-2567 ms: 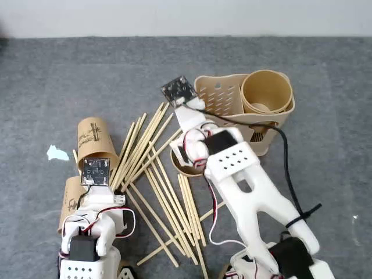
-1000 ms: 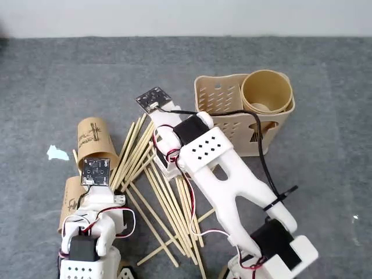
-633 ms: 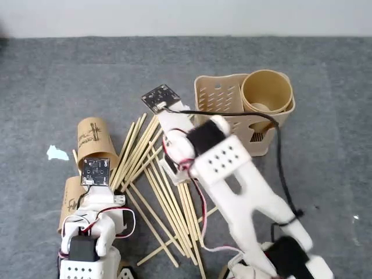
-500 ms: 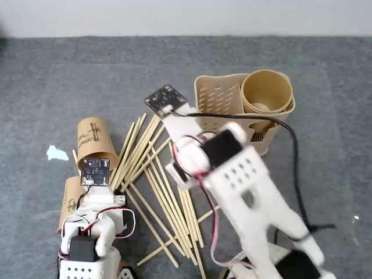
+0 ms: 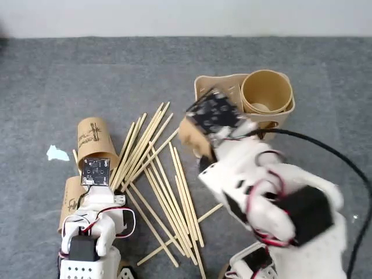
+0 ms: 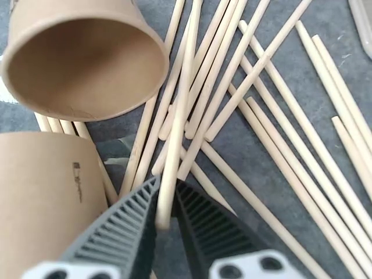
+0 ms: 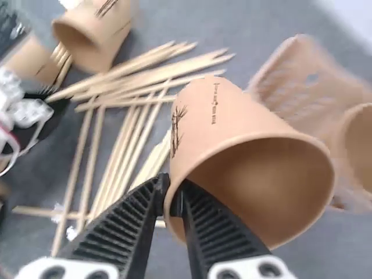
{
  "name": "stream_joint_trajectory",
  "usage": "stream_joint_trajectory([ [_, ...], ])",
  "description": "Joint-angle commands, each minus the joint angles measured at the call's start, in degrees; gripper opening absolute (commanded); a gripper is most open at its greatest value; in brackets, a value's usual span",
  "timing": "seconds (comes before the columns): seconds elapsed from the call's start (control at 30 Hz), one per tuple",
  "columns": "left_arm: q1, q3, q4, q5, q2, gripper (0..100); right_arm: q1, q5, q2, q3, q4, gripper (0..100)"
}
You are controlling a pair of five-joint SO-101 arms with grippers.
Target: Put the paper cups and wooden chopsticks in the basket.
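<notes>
**Paper cup gripped beside the basket; one chopstick gripped at the near left**

The right gripper (image 7: 170,185) is clamped on the rim wall of a held paper cup (image 7: 250,168), one finger inside the mouth and one outside. This cup (image 5: 189,137) is tipped onto its side and is seen just beside the left front corner of the basket (image 5: 203,87). The basket stands towards the far right of the grey tabletop (image 5: 87,75). A nested paper cup (image 5: 266,93) stands upright in the basket's right compartment.

The loose chopsticks (image 5: 157,174) are spread in a crossed heap across the middle of the tabletop, between the two arms. The left gripper (image 6: 165,218) is held low near the near left corner. Its jaws are drawn together on the end of a single chopstick (image 6: 177,128) that runs out into the heap.

A lying paper cup (image 5: 95,139) rests on its side at the left of the heap, its mouth turned towards the near edge. A second lying cup (image 5: 68,200) rests just beside the left arm, closer to the near edge. A blue scrap (image 5: 57,153) lies near the left edge.
</notes>
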Motion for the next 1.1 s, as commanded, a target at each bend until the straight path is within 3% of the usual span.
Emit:
stream_joint_trajectory([
  [0.0,-0.09,-0.48,0.18,0.09,-0.88,1,5.76,4.22,-0.75,-8.35,1.71,0.8],
  [0.4,-0.09,-0.48,0.18,0.09,-0.88,1,27.03,22.59,9.63,-14.95,-4.53,0.8],
  [0.93,-0.09,-0.48,0.18,0.09,-0.88,1,29.05,29.63,23.16,-15.21,-5.76,1.2],
  [1.07,-0.09,-0.48,0.18,0.09,-0.88,1,28.97,29.45,23.60,-15.21,-5.76,12.1],
])
